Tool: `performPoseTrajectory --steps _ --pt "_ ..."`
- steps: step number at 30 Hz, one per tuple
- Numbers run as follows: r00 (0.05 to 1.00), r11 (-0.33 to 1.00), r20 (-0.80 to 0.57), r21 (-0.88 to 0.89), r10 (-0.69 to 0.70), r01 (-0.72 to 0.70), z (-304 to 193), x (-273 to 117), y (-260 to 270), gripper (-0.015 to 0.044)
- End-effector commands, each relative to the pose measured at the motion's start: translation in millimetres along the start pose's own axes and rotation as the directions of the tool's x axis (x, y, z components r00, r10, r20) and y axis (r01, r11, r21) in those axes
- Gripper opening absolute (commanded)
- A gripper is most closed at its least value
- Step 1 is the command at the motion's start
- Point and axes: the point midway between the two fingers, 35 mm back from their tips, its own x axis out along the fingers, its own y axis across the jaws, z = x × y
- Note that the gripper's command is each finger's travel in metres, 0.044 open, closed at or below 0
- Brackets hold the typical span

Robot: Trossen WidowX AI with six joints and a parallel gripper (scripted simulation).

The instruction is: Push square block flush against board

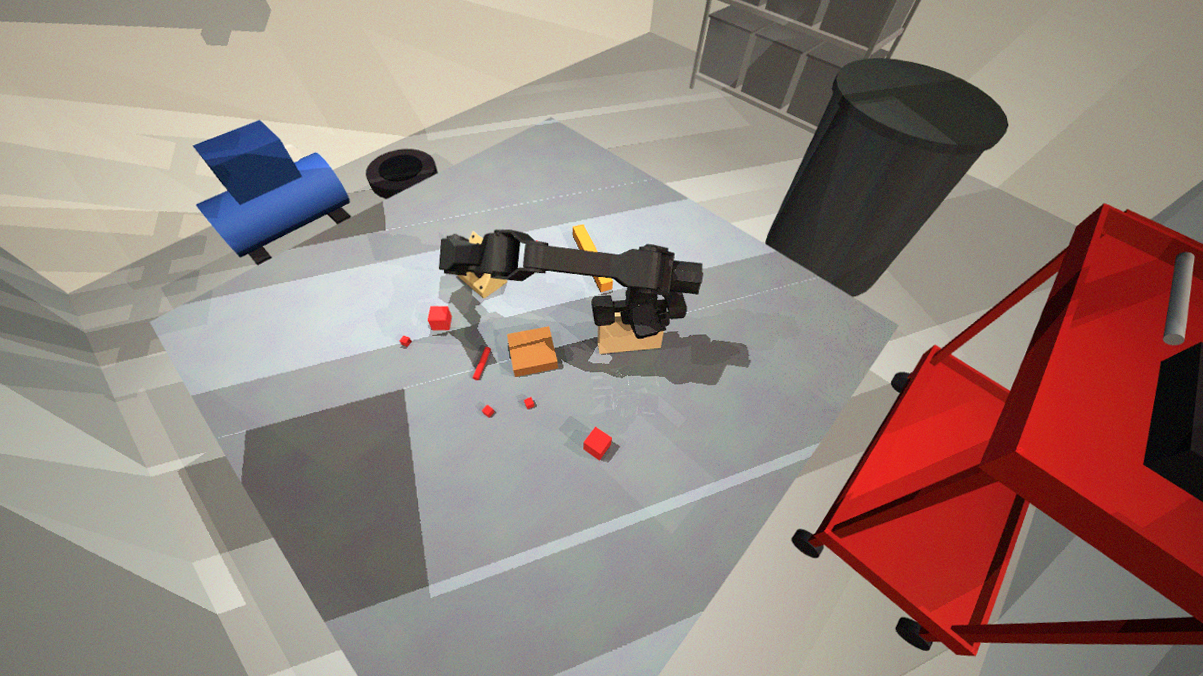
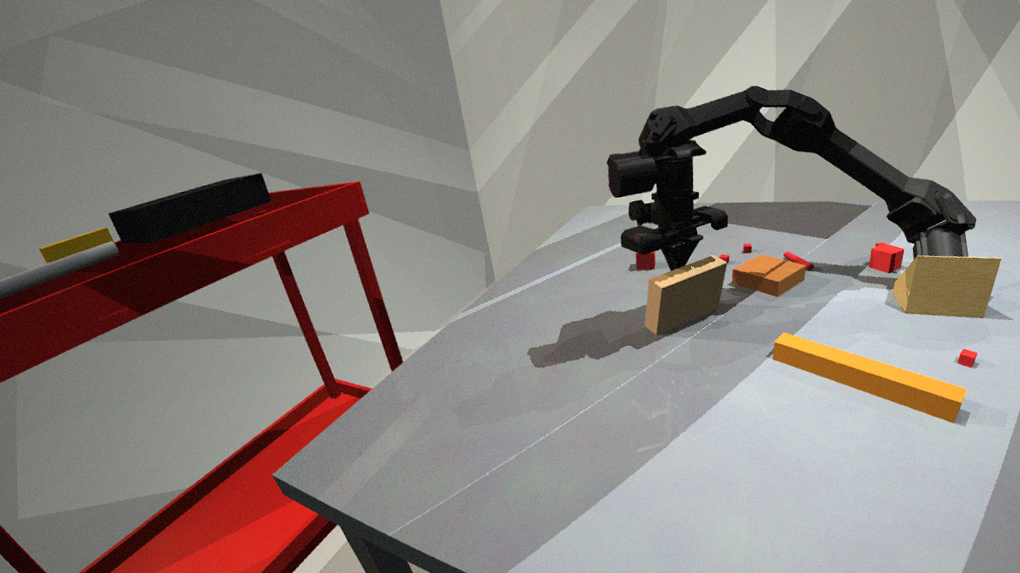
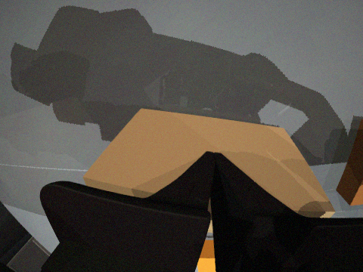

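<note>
The orange square block [image 1: 533, 360] [image 2: 768, 273] [image 3: 355, 177] lies flat on the table. The tan board [image 1: 622, 342] [image 2: 686, 302] [image 3: 151, 143] stands on its long edge, apart from the block, with a gap between them. My gripper [image 1: 648, 332] [image 2: 678, 262] [image 3: 212, 159] is shut and empty, pointing down, with its tips close to the tan board's top edge. I cannot tell whether they touch it. The fingers hide part of the tan board in the wrist view.
A long yellow-orange bar [image 1: 584, 241] [image 2: 871, 375] lies on the table. A tan wedge-shaped piece [image 2: 949, 287] stands near the arm's base. A red cylinder [image 1: 481, 362] lies beside the orange block. Red cubes, such as a larger one [image 1: 596, 442], are scattered around.
</note>
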Motion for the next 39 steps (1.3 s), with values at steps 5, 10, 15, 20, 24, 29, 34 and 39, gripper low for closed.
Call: performPoseTrajectory --steps 5,10,15,20,24,29,34,39 --pt "1.000 1.000 -0.007 -0.001 -0.004 0.004 -8 2 -1 0.0000" --pt "1.000 1.000 -0.007 -0.001 -0.004 0.004 -11 2 -1 0.0000" --pt "1.000 1.000 -0.007 -0.001 -0.005 0.005 -15 2 -1 0.0000" --pt "1.000 1.000 -0.007 -0.001 -0.005 0.005 -18 2 -1 0.0000" --pt "1.000 1.000 -0.007 -0.001 -0.005 0.005 -21 2 -1 0.0000" --pt "1.000 1.000 -0.007 -0.001 -0.005 0.005 -23 2 -1 0.0000" --pt "1.000 1.000 -0.007 -0.001 -0.005 0.005 -18 2 -1 0.0000" --pt "1.000 1.000 -0.007 -0.001 -0.005 0.005 -10 2 0 0.0000"
